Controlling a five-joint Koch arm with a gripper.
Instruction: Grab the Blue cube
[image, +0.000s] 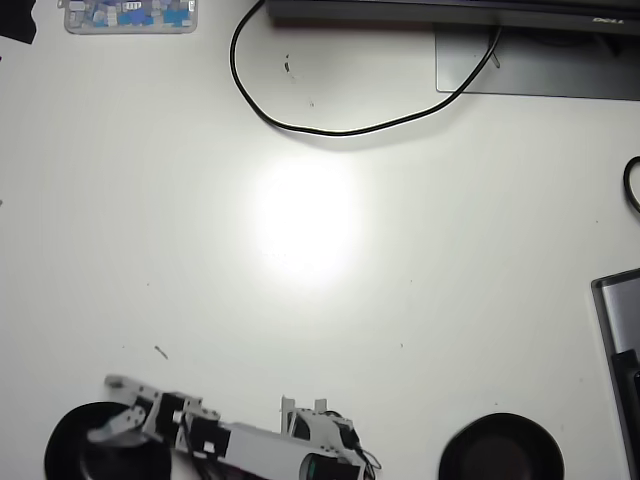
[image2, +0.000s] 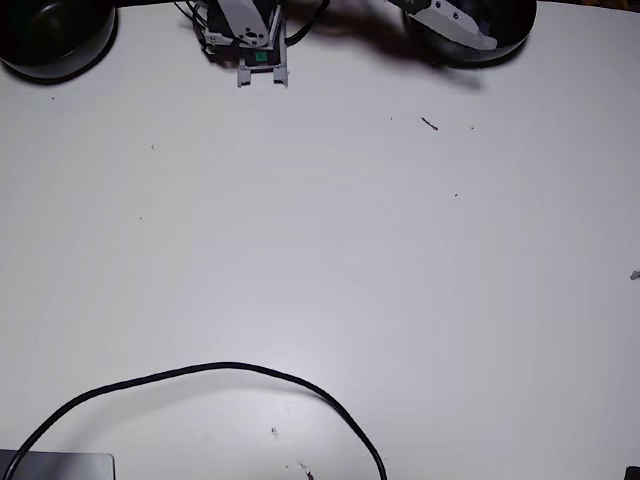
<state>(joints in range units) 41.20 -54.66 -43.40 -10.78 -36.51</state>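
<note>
No blue cube shows in either view. My gripper (image: 98, 407) is at the bottom left of the overhead view, over the rim of a black bowl (image: 70, 450). Its two jaws spread apart in a V and nothing shows between them. The bowl's inside is dark, and I cannot tell what lies in it. In the fixed view one light grey finger (image2: 458, 22) reaches over the same bowl (image2: 510, 40) at the top right. The arm's base (image: 315, 440) stands at the bottom middle of the table.
A second black bowl (image: 500, 450) stands at the bottom right. A black cable (image: 330, 128) loops across the far side, near a monitor stand (image: 540, 65). A clear box of blue and white bits (image: 130, 15) sits top left. A grey device (image: 620, 350) lies at the right edge.
</note>
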